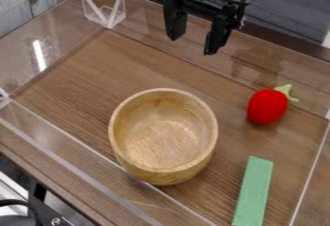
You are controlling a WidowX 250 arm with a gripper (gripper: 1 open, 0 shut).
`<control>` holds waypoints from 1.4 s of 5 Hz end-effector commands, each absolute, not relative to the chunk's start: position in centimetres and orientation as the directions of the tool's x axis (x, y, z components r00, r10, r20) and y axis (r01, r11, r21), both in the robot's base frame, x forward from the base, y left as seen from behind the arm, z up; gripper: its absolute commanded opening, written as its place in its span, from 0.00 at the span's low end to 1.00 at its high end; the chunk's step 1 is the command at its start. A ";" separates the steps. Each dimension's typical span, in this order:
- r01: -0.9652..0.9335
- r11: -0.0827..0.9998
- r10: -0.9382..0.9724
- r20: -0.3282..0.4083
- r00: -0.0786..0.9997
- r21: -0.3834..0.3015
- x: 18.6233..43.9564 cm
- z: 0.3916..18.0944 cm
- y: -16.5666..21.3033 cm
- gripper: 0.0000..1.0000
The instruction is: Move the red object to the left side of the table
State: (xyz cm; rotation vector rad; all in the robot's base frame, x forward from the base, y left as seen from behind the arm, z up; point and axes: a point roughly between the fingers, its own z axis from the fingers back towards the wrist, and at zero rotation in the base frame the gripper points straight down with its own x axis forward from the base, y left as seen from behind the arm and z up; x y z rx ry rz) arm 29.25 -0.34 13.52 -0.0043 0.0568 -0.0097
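Note:
The red object point(268, 105) is a small strawberry-shaped toy with a pale green leafy top, lying on the right side of the dark wood-grain table point(91, 85). My gripper point(192, 37) hangs at the back centre, pointing down, its two black fingers spread apart with nothing between them. It stands well above and to the left of the red object, not touching it.
A round wooden bowl point(162, 134) sits in the middle front of the table. A flat green strip point(254, 191) lies at the front right. Low clear acrylic walls point(39, 56) border the table, with a folded clear piece point(103, 11) at the back left.

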 end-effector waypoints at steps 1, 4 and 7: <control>0.027 1.000 -0.028 -0.076 0.997 -0.012 29.4 12.6 -1.1 1.00; 0.221 0.975 -0.222 -0.022 0.975 -0.017 32.2 10.7 -9.6 1.00; 0.253 0.967 -0.253 0.015 0.967 -0.009 33.6 8.9 -11.9 1.00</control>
